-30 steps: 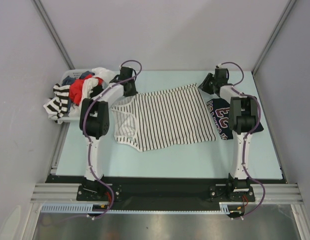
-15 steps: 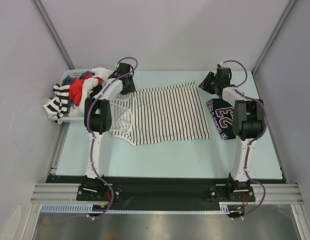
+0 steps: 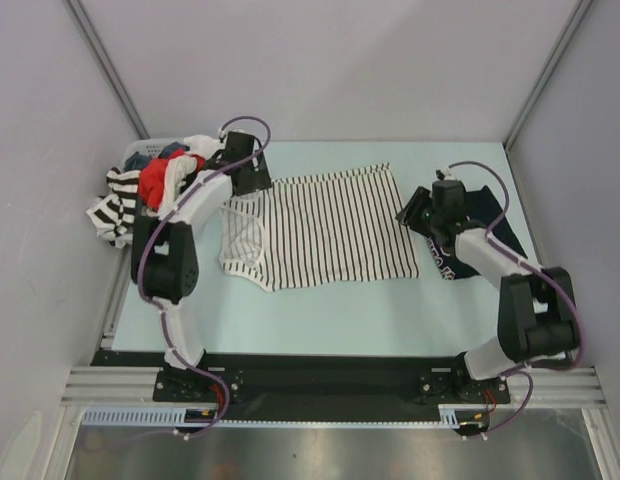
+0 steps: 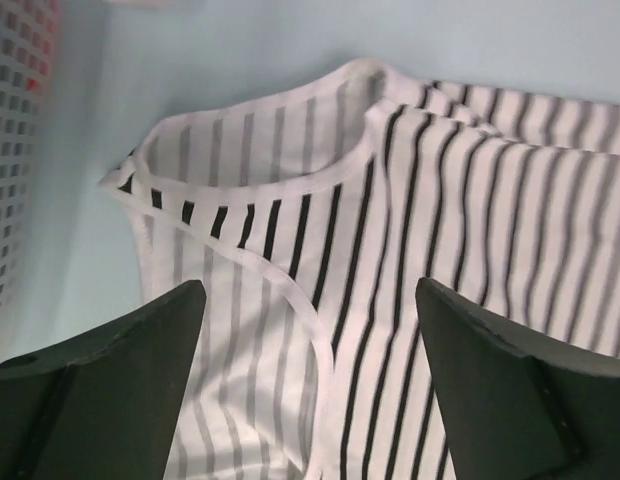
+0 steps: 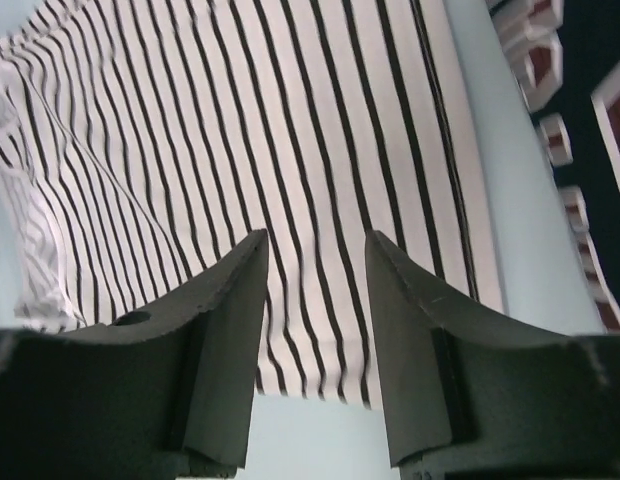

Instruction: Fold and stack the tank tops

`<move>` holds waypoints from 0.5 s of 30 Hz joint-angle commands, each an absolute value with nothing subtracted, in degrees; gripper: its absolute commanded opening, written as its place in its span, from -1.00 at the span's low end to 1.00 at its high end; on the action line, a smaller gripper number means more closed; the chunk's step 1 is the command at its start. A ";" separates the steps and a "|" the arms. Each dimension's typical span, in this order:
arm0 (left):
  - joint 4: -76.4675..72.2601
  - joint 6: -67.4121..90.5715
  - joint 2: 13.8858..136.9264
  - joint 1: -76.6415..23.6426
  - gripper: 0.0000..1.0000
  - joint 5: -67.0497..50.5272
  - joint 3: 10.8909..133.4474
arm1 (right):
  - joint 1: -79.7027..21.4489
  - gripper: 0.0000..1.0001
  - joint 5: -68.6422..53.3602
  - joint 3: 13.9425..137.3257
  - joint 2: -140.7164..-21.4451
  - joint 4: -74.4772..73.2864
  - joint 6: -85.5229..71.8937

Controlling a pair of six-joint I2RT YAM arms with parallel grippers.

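Striped tank top (image 3: pixel 330 225) is lying spread flat mid-table (image 3: pixel 340 310), straps toward the laundry basket (image 4: pixel 15 150), hem toward the navy jersey (image 3: pixel 490 215), which is sitting at the right side partly under the right arm.

Left gripper (image 4: pixel 310 300) is hovering over the neckline and strap area, jaws standing wide, nothing between them. Right gripper (image 5: pixel 317 245) is hovering over the hem edge, jaws partly apart, also empty.

Judgement: thin, light, limp knit, so it will be sagging and creasing wherever it is unsupported. Pinching the bound strap edge and the hem corner together should be giving the firmest hold for folding.
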State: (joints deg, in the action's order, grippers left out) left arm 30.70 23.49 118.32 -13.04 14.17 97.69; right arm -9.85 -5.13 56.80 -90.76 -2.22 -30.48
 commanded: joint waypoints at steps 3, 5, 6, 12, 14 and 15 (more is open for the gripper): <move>23.39 26.01 96.70 -17.75 0.88 19.16 80.62 | -9.58 -0.17 2.63 44.75 -75.52 -2.81 -34.89; 21.36 28.20 89.52 -19.42 0.89 18.73 71.93 | -9.67 -0.21 4.56 40.44 -70.26 -4.82 -36.38; 20.23 29.08 87.12 -20.03 0.89 18.29 68.76 | -9.58 -0.24 5.35 39.47 -68.83 -5.79 -36.73; 12.49 35.77 69.56 -27.75 0.82 15.91 44.42 | -9.58 -0.26 9.58 30.33 -59.86 -9.05 -43.92; 13.27 38.30 66.11 -29.78 0.79 17.57 41.59 | -9.67 -0.19 8.88 26.91 -58.72 -7.74 -45.34; 13.45 38.84 62.96 -31.54 0.79 17.67 38.96 | -9.58 -0.17 8.88 26.11 -58.80 -7.13 -47.87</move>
